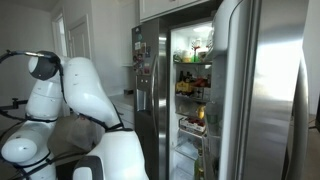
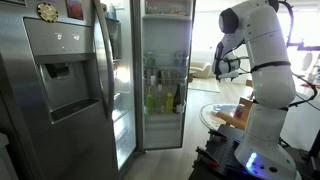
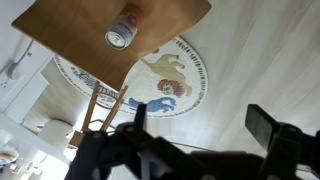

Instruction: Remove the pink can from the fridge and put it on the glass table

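In the wrist view a small pale pink can point(image 3: 122, 28) stands upright on a brown-looking table top point(image 3: 65, 25) at the upper edge of the picture. My gripper point(image 3: 200, 115) hangs well clear of the can, open, with nothing between its black fingers point(image 3: 262, 125). The fridge point(image 1: 262, 90) stands open in both exterior views, its lit shelves point(image 2: 165, 85) full of bottles and food. In an exterior view the white arm point(image 2: 262, 60) reaches over the low table point(image 2: 228, 113), away from the fridge.
A round rug with a lion picture point(image 3: 165, 85) lies on the pale floor under the gripper. Wooden legs stand under the table. The steel fridge door swings out toward the camera.
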Robot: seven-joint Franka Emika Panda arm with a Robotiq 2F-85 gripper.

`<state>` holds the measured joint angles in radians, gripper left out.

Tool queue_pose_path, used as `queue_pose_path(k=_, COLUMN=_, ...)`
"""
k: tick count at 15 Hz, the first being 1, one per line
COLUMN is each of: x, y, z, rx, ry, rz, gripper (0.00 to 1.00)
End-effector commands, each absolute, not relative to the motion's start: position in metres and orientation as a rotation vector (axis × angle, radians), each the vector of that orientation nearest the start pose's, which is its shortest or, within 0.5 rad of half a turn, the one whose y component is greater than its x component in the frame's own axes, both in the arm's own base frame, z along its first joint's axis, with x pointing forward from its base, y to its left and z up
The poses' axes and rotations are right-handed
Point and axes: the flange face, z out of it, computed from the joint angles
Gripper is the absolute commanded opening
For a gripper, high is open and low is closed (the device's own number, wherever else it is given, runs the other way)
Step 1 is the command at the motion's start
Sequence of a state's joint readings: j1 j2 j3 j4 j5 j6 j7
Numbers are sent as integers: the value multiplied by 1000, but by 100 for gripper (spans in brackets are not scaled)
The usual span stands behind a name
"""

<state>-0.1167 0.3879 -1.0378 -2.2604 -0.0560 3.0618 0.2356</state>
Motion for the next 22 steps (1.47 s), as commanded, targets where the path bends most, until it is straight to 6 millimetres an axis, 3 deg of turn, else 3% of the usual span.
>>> queue_pose_path(k=1, x=248, y=-489, z=358, rx=2186, ry=-1380, rz=526, gripper=100)
queue_pose_path(k=4, x=255, y=-477, z=375, rx=2229, ry=-1326, rz=551, gripper=100)
queue_pose_path(k=12, x=305, y=-434, z=404, rx=2292, ry=-1217, rz=699, gripper=100)
queue_pose_path(k=18, x=341, y=-382, z=419, rx=2353, ry=-1161, rz=816, gripper=100)
queue_pose_path(k=22, x=356, y=-342, z=442, rx=2414, ry=-1134, rz=895, gripper=100)
